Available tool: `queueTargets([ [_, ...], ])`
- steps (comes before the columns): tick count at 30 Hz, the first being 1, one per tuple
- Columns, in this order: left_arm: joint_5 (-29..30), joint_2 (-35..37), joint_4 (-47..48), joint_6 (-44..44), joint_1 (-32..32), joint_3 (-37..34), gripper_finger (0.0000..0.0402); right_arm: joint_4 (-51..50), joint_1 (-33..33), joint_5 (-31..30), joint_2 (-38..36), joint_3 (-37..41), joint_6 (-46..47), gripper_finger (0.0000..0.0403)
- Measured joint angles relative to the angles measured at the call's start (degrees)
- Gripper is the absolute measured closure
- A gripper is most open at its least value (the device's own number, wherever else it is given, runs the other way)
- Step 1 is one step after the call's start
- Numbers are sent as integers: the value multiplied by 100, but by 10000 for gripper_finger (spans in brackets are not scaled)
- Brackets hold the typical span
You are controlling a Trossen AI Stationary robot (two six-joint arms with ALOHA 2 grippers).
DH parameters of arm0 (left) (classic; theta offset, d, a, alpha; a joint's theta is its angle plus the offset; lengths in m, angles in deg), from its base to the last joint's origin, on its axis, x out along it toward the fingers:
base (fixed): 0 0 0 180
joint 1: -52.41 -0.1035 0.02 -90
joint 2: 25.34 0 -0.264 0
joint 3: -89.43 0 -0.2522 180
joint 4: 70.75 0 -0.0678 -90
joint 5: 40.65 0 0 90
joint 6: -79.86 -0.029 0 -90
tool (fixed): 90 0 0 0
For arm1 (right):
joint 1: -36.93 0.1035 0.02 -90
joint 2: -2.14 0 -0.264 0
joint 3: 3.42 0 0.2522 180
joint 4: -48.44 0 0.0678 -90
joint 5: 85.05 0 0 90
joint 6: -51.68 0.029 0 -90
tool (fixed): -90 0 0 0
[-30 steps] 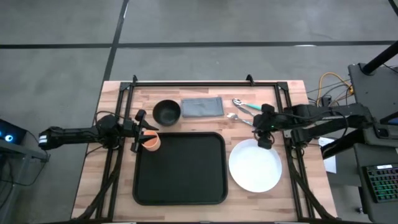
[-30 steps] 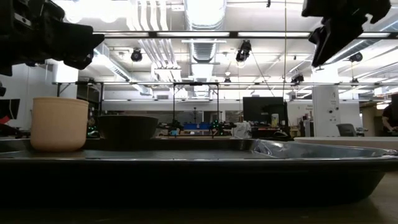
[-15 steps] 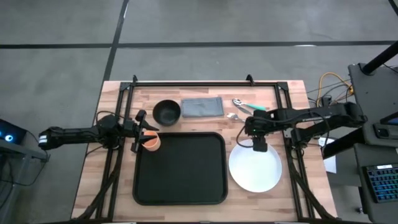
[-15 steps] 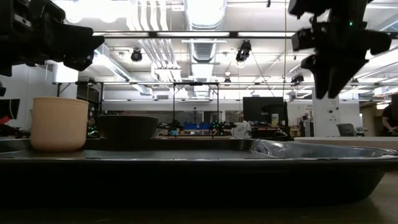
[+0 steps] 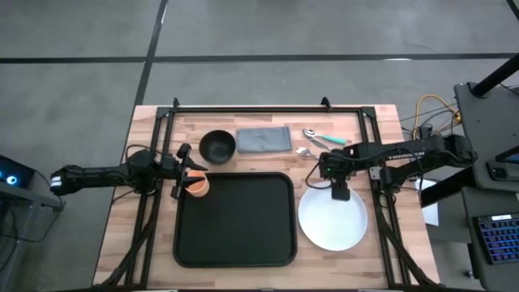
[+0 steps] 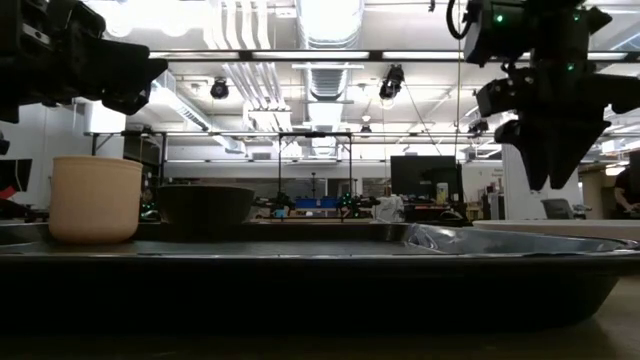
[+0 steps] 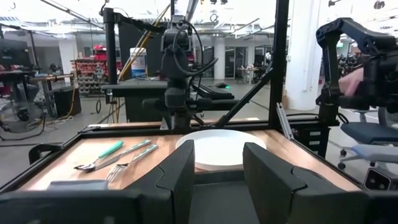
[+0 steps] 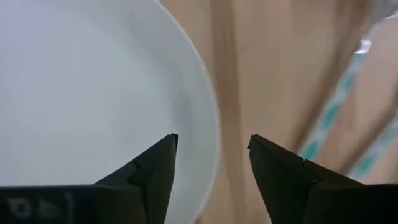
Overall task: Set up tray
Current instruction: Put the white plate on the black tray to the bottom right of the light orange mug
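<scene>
Wooden planks form the table [image 5: 268,122], which is framed by black rails and stands on a grey floor; in the low view a bright workshop with ceiling lights and ducts is seen behind it.

At the front middle of the table the tray [image 5: 234,219] is laid flat, black and rectangular with rounded corners, and nothing is seen lying on its dark floor. Just beside its right edge a round white plate [image 5: 332,217] is set on the wood. Behind the tray a folded grey cloth [image 5: 263,139] is placed, with a small dark bowl [image 5: 217,146] just to its left. An orange-tan cup [image 5: 199,186] is seen at the tray's rear left corner, over the rim. Behind the plate, cutlery with a teal handle [image 5: 324,139] is laid on the boards.

The right gripper [image 5: 340,193] is held above the rear edge of the plate, pointing down; its two dark fingers [image 8: 155,168] are spread apart, nothing is gripped between them, and the plate's rim is framed in the gap. The left gripper [image 5: 185,180] is positioned beside the cup; its jaws are parted partway, and the cup is not gripped.
</scene>
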Motion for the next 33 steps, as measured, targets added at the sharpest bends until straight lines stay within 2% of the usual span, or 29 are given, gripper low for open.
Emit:
queueTargets([
  [8,2,0,0,0,1,0,283,331,-173,270,193,62,10,227],
  [16,7,0,2,0,2,0,283,375,-523,392,692,89,77,241],
  [21,26,0,6,0,0,-2,283,442,-728,443,1010,89,-127,250],
  [28,24,0,17,0,0,-2,283,637,-1003,815,1354,89,-397,263],
  [33,24,-2,26,0,2,-2,283,689,-1074,823,1508,76,-759,290],
])
